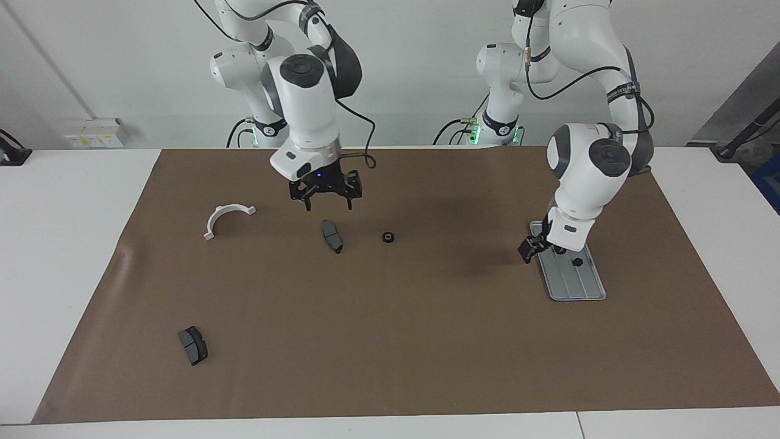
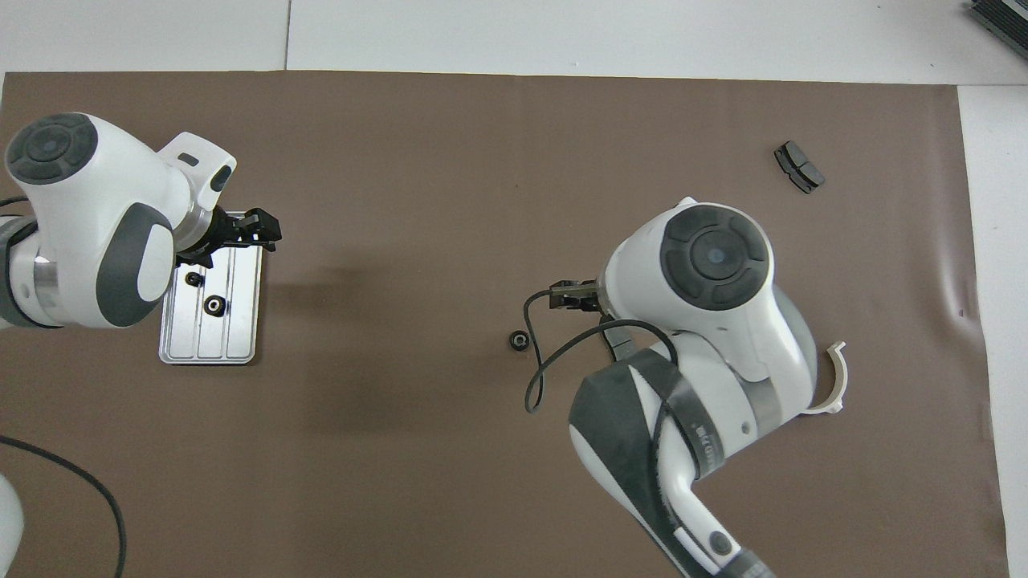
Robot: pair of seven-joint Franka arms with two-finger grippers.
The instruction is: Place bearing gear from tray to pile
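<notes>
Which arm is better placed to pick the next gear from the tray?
Left. The left gripper hangs over the tray, close to the two gears on it. The right gripper hangs above a dark pad.

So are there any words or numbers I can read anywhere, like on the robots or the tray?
None can be read.
Left arm: a dark band with pale lettering, too small to read.
Right arm: pale marks on its dark band, too blurred to read.
Wall socket plate: yellow stickers, print too small to read.
Tray: no writing, only grooves.
Black gear parts, grey pads and white half-ring: no marks that show.
</notes>
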